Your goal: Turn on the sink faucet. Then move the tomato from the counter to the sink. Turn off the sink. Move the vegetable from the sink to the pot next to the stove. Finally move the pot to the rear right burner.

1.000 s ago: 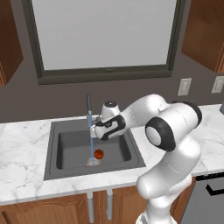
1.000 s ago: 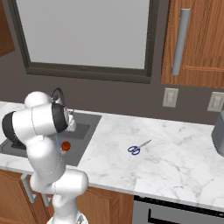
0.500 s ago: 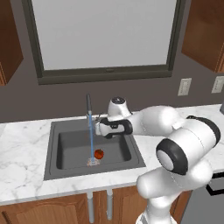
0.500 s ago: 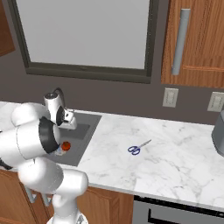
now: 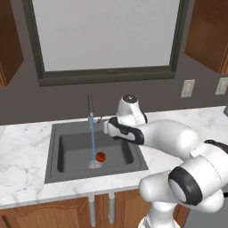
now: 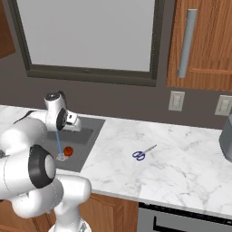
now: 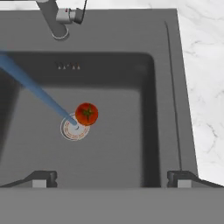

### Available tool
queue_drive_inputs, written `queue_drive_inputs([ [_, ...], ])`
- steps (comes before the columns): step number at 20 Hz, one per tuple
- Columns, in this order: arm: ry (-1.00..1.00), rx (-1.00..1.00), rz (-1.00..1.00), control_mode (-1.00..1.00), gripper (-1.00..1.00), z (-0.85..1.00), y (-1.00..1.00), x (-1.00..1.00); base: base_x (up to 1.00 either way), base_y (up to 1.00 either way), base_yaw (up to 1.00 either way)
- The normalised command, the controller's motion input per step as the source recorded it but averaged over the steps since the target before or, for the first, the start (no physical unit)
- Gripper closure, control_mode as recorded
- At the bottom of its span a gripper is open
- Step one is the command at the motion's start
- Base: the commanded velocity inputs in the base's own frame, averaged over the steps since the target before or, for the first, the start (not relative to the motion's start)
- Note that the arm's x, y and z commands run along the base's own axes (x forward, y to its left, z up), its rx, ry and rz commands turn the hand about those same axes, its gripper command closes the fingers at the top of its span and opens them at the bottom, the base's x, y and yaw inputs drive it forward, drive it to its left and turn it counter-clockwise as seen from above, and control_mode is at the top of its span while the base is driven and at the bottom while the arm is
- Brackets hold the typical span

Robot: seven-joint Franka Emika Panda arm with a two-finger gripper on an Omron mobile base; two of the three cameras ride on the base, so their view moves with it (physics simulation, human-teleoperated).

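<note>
Faucet top cut off by frame edge, scissors small, detail unclear

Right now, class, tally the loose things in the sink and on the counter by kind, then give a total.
Tomato: 1
Scissors: 1
Total: 2

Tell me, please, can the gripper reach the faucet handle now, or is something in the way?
Probably yes. The gripper hangs open above the sink, and the faucet handle stands on the sink's rear edge with nothing between them. The tomato lies low in the basin by the drain, out of the path.
</note>
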Motion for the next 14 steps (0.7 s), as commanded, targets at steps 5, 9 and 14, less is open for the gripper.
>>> queue_drive_inputs([
  [5,-0.14,0.02,0.00,-1.00,-1.00,0.26,-0.27,-0.24,0.00,0.00,0.00],
  [9,-0.20,0.04,0.06,-1.00,-1.00,0.18,-0.32,-0.11,0.00,0.00,0.00],
  [14,-0.21,0.07,0.11,-1.00,-1.00,0.19,-0.22,-0.03,0.00,0.00,0.00],
])
